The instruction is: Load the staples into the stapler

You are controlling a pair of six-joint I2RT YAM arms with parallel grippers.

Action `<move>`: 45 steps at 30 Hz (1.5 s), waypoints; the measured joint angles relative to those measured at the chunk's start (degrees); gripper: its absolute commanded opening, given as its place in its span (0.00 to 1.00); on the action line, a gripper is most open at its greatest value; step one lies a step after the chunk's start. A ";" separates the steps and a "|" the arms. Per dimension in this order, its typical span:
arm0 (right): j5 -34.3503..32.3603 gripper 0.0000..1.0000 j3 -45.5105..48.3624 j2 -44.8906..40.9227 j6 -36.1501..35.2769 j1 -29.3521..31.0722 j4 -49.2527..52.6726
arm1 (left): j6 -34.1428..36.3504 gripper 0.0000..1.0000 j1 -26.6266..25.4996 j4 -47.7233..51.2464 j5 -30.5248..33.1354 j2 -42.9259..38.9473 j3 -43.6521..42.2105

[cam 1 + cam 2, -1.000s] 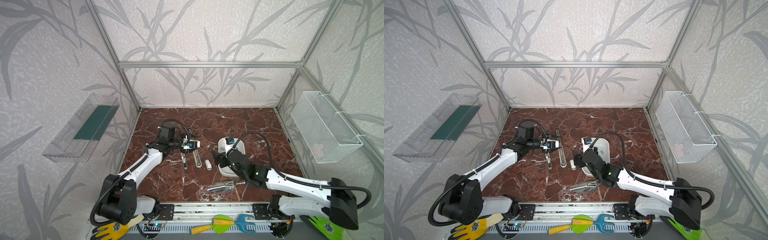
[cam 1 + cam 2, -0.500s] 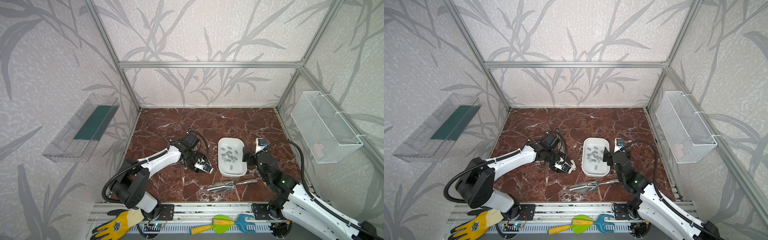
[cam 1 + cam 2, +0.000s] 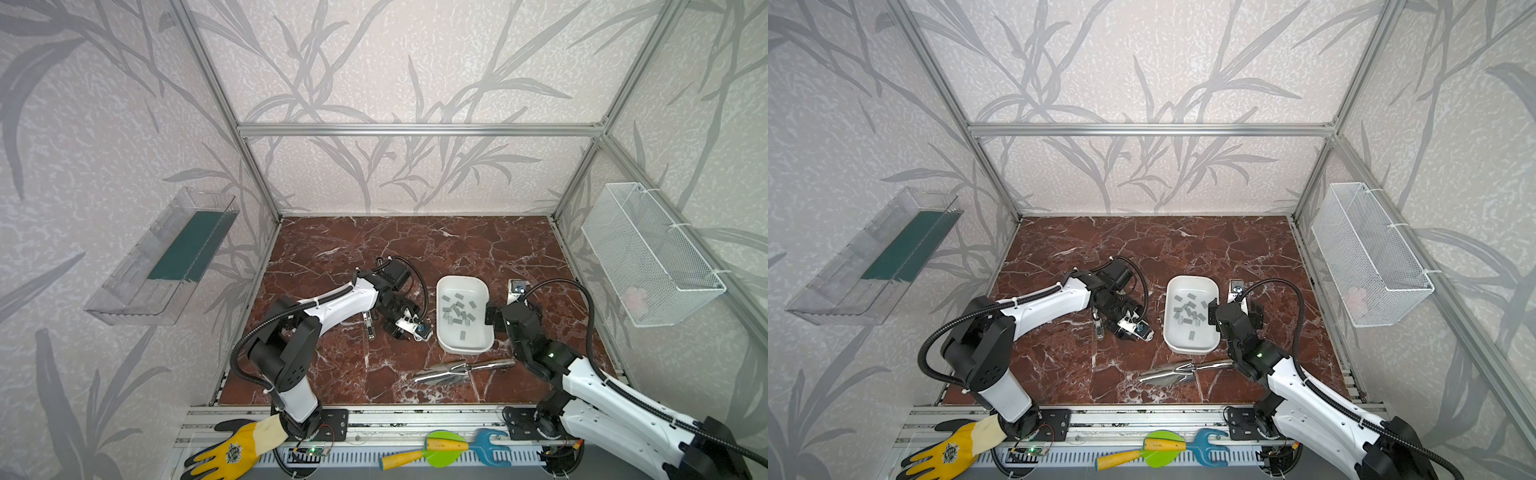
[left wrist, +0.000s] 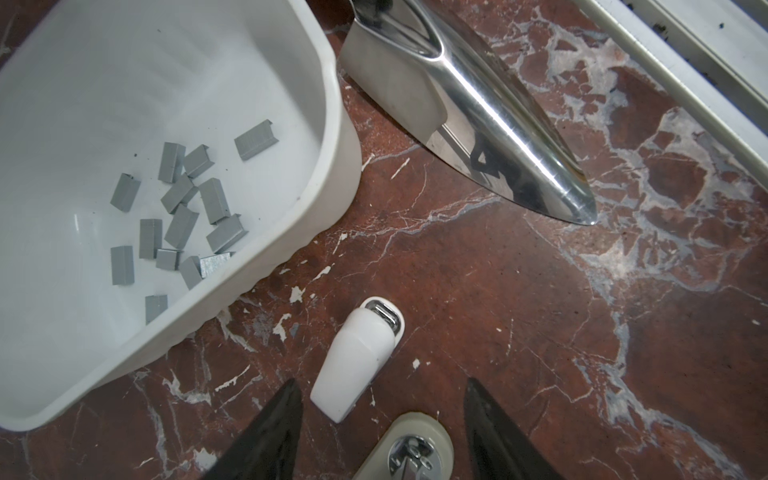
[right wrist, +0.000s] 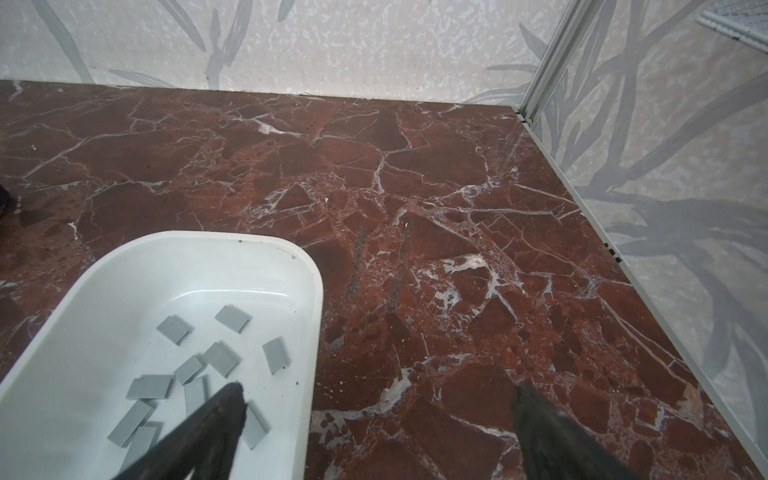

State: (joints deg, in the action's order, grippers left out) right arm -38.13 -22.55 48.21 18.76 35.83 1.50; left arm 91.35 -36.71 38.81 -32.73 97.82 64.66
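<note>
Grey staples [image 4: 178,208] all lie loose in the white tray [image 4: 328,137], so loading looks unstarted; your left pincer [image 4: 382,382] stands spread astride the stapler [image 4: 355,361] on the desk [image 4: 498,311], your right pincer [image 5: 379,388] spread wide above the tray's rim.

The staples [image 3: 457,311] lie in the tub [image 3: 478,286]; the stapler [image 4: 357,361] lies just left of it, the scoop [image 3: 457,370] in front
</note>
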 measured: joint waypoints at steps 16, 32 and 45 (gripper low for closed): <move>0.07 0.99 0.55 1.05 -0.02 -0.33 -1.29 | 0.17 0.59 -2.91 2.16 1.60 6.38 5.09; 0.15 0.99 0.55 2.73 -0.11 -0.33 -1.42 | 1.09 0.42 -3.65 6.01 5.77 12.87 9.44; 0.22 1.00 0.52 3.23 -0.17 -0.33 -1.44 | 1.62 0.21 -3.65 6.21 7.30 12.98 9.51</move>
State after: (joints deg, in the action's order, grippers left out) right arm -37.91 -22.02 51.44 18.59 35.51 0.05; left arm 92.97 -40.36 45.01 -25.43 110.80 74.17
